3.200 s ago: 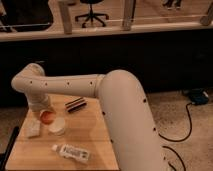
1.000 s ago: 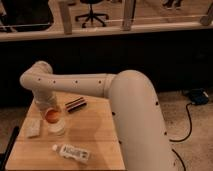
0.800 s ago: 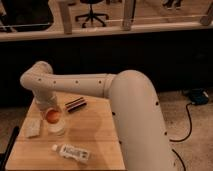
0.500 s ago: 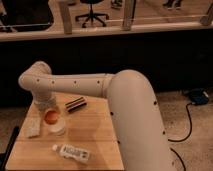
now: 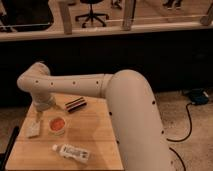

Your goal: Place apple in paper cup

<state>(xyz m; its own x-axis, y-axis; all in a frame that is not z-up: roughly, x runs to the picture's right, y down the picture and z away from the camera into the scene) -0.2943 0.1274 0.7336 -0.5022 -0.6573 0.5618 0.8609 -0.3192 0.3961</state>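
The apple [image 5: 57, 123] sits inside the cup [image 5: 57, 131] on the bench [image 5: 95, 132], just below and right of the hand [image 5: 44, 105]. The hand is open. The cup stands upright, mouth up.

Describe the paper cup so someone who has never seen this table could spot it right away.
Start at the wooden table under the big white robot arm, whose pincer hangs above the table's far left part. Just right of the pincer and nearer the camera stands the paper cup, round and white-rimmed. Unlike the lying white bottle and the dark flat object, it shows the orange-red apple inside.
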